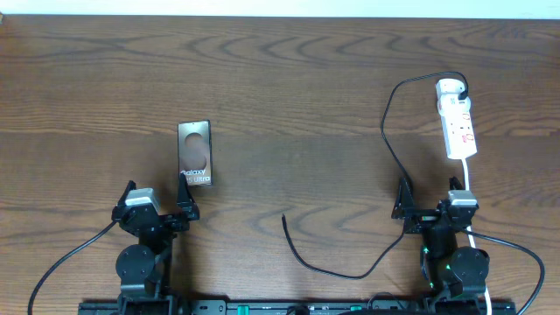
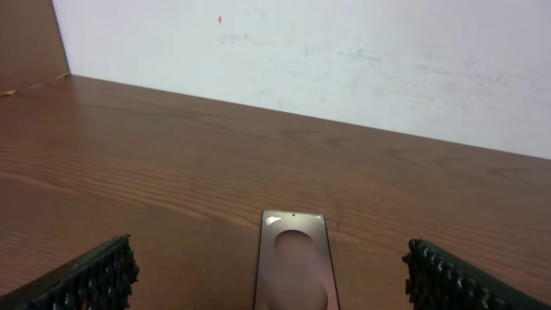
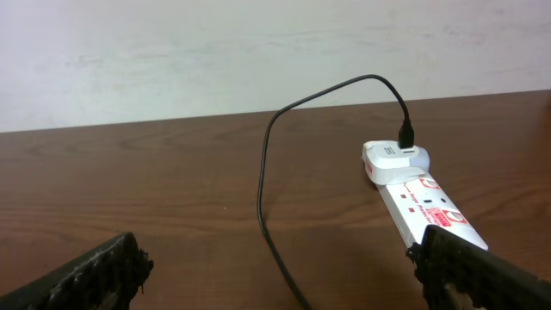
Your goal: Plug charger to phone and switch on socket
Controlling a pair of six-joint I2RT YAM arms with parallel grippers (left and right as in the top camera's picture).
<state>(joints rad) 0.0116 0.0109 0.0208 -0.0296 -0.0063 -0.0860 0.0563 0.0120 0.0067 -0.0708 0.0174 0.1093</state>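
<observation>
The phone (image 1: 194,154), a dark glossy slab with white "Galaxy Ultra" text and an oval mark, lies flat left of centre. It also shows in the left wrist view (image 2: 294,263), just ahead of my open, empty left gripper (image 1: 159,203). The white socket strip (image 1: 456,124) lies at the right, and shows in the right wrist view (image 3: 422,199). The black charger cable (image 1: 387,140) runs from the white plug head (image 1: 450,87) down to its free tip (image 1: 283,216) near the front centre. My right gripper (image 1: 431,203) is open and empty, just in front of the socket.
The socket's white cord (image 1: 470,188) runs down past the right arm. Thick black arm cables (image 1: 61,262) loop at the front corners. A white wall (image 2: 344,60) stands behind the table's far edge.
</observation>
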